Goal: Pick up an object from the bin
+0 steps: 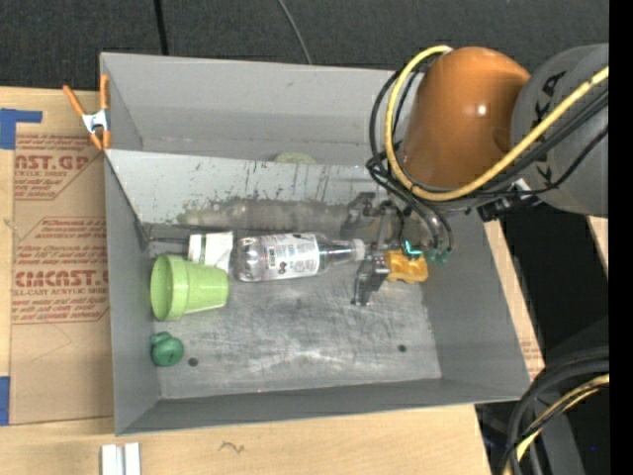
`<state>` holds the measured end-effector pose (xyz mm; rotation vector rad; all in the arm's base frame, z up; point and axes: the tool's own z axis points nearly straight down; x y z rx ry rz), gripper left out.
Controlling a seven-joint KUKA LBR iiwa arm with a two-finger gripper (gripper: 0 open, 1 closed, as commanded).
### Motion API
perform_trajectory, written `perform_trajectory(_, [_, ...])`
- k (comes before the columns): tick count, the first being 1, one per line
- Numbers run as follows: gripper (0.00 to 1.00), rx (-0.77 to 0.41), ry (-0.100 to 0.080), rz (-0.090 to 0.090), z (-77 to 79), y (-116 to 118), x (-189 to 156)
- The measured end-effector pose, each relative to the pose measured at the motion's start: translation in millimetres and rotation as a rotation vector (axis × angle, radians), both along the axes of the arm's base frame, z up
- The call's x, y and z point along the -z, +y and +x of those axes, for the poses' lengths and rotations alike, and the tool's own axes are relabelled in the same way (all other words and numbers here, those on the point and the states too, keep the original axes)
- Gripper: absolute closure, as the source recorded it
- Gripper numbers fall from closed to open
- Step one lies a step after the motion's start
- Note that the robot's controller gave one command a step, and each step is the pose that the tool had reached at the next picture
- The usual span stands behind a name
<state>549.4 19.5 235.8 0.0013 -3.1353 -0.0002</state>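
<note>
A clear plastic bottle (282, 256) with a white label lies on its side in the middle of the bin, its neck pointing right. My gripper (367, 249) is at that neck end, open. One finger (364, 287) shows on the near side of the neck and the other on the far side. Nothing is clamped between them. A small yellow piece (407, 266) sits just right of the fingers; I cannot tell whether it is a loose thing or part of the gripper.
A light green cup (186, 286) lies on its side at the left, touching the bottle's base. A white item (210, 247) sits behind it. A small dark green lump (165, 348) lies in the near left corner. The arm's orange cover hangs over the bin's right side.
</note>
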Motion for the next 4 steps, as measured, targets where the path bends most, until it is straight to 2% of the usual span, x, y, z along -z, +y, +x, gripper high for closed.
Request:
perform_trajectory(1, [0.00,0.001,-0.008,0.000,1.5,0,-5])
perform_trajectory(2, [0.00,-0.058,-0.016,0.000,37.8,40,59])
perform_trajectory(3, [0.00,-0.170,-0.006,0.001,43.0,51,84])
perform_trajectory(4, [0.00,0.082,-0.022,0.003,45.2,67,104])
